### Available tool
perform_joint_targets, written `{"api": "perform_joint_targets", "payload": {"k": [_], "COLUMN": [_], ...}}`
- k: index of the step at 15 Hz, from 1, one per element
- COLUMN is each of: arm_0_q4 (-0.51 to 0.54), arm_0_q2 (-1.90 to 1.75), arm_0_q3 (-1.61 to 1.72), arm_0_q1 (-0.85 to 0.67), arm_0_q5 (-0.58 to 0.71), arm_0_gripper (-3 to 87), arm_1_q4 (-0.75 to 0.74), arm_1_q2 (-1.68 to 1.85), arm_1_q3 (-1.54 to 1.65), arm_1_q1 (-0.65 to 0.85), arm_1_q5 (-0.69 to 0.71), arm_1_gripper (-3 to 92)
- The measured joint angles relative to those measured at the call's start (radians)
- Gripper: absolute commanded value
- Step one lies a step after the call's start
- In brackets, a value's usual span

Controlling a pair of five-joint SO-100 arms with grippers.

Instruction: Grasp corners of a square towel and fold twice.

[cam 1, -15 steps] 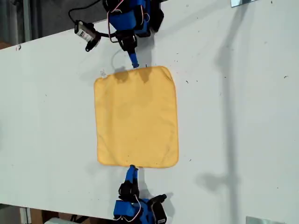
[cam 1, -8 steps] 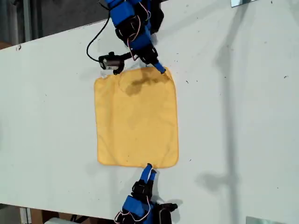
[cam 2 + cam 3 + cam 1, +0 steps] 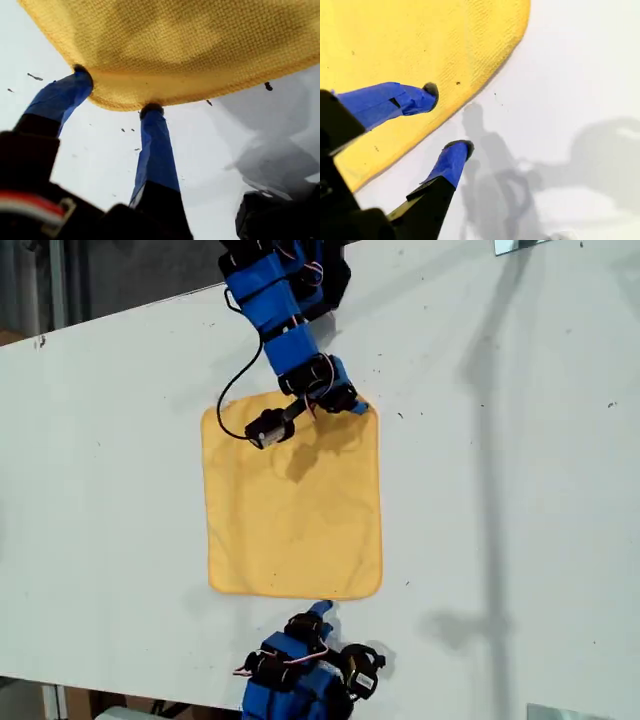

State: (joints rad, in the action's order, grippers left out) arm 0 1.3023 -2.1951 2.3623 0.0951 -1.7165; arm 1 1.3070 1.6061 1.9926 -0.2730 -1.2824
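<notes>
A yellow-orange towel (image 3: pixel 293 495) lies flat on a white surface (image 3: pixel 500 490). The first gripper (image 3: pixel 116 90) is parted at a hemmed edge, both blue fingers (image 3: pixel 155 145) tipped against the rim without pinching it. The second gripper (image 3: pixel 448 117) is also spread wide at a rounded corner (image 3: pixel 512 35), one finger over the cloth, the other over the bare surface
</notes>
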Motion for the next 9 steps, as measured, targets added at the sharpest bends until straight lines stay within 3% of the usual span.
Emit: {"api": "perform_joint_targets", "payload": {"k": [4,6,9], "arm_0_q4": [-0.143,-0.167,-0.189], "arm_0_q2": [0.041,0.067,0.124], "arm_0_q3": [0.035,0.037,0.037], "arm_0_q1": [0.014,0.018,0.034], "arm_0_q5": [-0.014,-0.025,-0.052], "arm_0_gripper": [17.3,17.4,18.8], "arm_1_q4": [-0.101,-0.109,-0.126], "arm_1_q2": [-0.178,-0.267,-0.311], "arm_1_q3": [-0.035,-0.100,-0.163], "arm_1_q1": [0.005,-0.014,-0.048], "arm_1_q5": [0.023,0.020,0.005], "arm_1_gripper": [23.1,0.0,-0.1]}}
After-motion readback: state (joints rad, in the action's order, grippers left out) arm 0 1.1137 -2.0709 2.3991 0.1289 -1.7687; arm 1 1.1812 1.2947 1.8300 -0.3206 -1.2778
